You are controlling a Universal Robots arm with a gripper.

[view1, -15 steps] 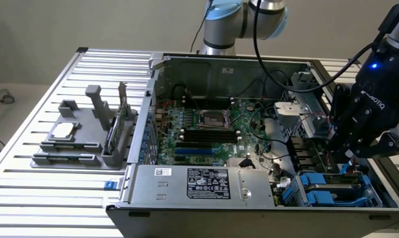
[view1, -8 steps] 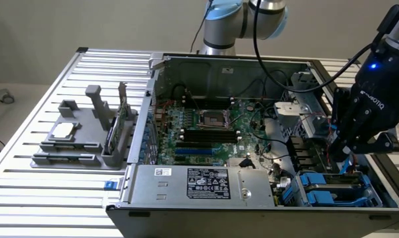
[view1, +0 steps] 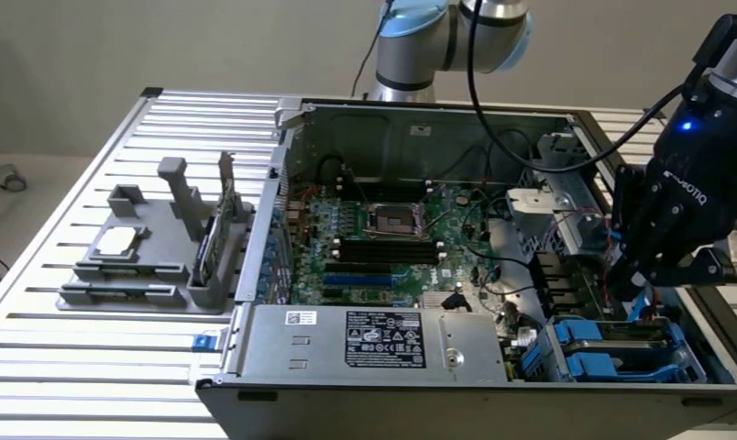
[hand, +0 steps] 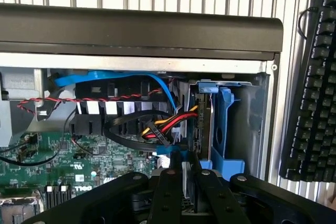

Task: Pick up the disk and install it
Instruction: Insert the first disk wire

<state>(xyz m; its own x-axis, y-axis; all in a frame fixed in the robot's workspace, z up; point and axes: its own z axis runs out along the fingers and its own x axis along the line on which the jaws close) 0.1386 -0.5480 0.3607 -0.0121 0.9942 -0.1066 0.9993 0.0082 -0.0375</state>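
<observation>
My black gripper (view1: 634, 295) hangs over the blue drive cage (view1: 613, 353) in the near corner of the open computer case, on the exterior view's right. In the wrist view the disk (hand: 201, 124) stands on edge inside the blue cage (hand: 227, 129), seen as a thin dark slab with a blue rail. The gripper (hand: 186, 182) has its two black fingers (hand: 167, 192) drawn close together next to the cables beside the cage. The rest of the disk is hidden by the cage and the fingers.
Red, yellow and black power cables (hand: 157, 124) and a blue data cable (hand: 152, 82) lie close beside the cage. The green motherboard (view1: 381, 247) and silver power supply (view1: 368, 339) fill the case. A grey fixture (view1: 148, 266) stands on the exterior view's left. A keyboard (hand: 310, 87) lies outside the case wall.
</observation>
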